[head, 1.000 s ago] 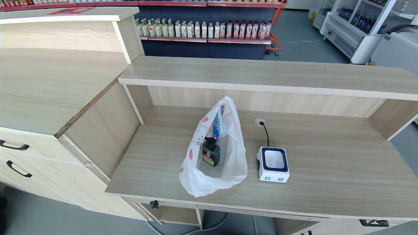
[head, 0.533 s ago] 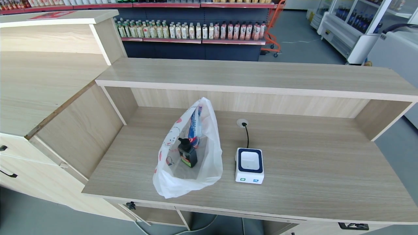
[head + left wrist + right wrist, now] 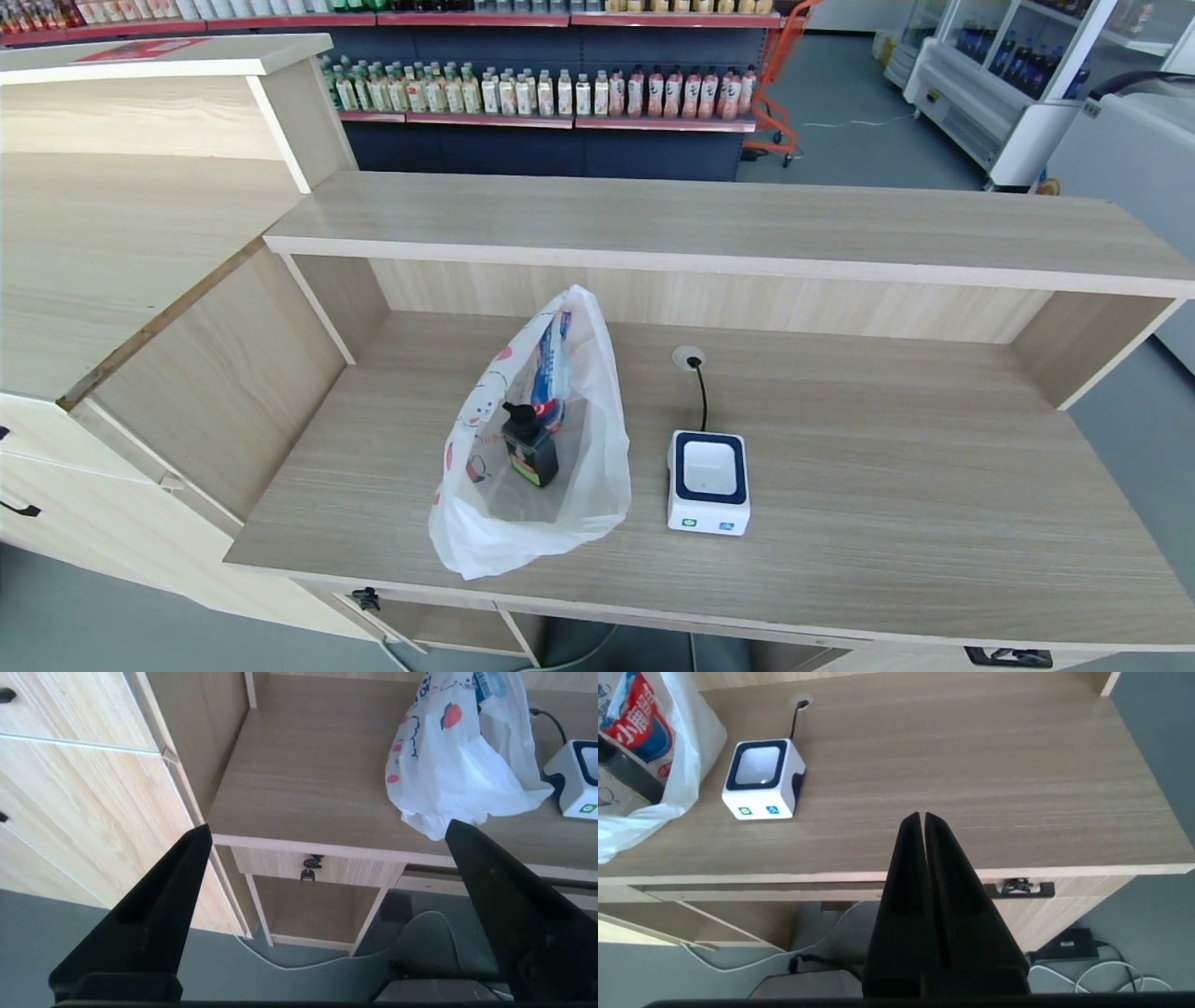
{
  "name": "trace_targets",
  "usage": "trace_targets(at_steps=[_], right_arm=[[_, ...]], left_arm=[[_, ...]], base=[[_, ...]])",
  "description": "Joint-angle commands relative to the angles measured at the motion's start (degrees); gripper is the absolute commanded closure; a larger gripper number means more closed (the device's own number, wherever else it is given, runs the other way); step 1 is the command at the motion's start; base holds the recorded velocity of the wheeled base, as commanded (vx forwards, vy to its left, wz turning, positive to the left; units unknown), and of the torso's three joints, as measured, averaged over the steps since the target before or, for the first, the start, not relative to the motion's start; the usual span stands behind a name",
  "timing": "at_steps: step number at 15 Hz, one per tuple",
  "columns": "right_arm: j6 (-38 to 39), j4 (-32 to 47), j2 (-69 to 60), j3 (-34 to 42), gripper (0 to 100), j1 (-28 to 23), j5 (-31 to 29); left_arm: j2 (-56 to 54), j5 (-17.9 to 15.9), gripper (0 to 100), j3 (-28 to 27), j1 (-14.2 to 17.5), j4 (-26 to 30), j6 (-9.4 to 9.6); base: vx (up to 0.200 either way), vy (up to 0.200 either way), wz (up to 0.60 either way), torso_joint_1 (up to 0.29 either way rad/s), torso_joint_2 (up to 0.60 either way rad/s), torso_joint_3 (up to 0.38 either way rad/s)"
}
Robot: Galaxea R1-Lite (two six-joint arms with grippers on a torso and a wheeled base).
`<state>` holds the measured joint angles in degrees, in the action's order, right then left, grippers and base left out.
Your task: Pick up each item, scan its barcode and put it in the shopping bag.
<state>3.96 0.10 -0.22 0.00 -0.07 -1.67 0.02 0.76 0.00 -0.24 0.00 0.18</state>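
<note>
Shopping bag (image 3: 519, 543) sits well beyond spread left end effector (image 3: 327, 829) and closed right end effector (image 3: 922, 819).

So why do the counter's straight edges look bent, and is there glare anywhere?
Head view: a wide lens likely bows the counter's edges slightly; the scanner's window shines pale, shadows are faint. Right wrist view: same bright window, even light. Left wrist view: the left gripper looks dark against the lit counter.

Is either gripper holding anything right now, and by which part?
Nothing: the black left gripper is open and empty, the black right gripper shut on nothing.
</note>
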Motion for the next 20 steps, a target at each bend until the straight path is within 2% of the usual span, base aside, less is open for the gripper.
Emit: trace_targets(at_steps=[1,3,20], right_arm=[[-0.01,-0.01,0.22,0.0,100,-0.1,0.0],[-0.01,-0.01,0.22,0.0,100,-0.1,0.0],[-0.18,-0.01,0.22,0.0,100,-0.1,0.0]], left_arm=[[-0.02,0.04,0,0.0,-0.02,0.0,-0.01],[-0.02,0.04,0,0.0,-0.02,0.0,-0.01],[-0.02,0.04,0,0.0,-0.02,0.0,-0.18]], base=[[0.2,0.0,0.0,-0.002,0.0,0.002],[0.2,0.0,0.0,0.017,0.0,0.0],[0.0,0.0,0.0,0.0,0.0,0.0]])
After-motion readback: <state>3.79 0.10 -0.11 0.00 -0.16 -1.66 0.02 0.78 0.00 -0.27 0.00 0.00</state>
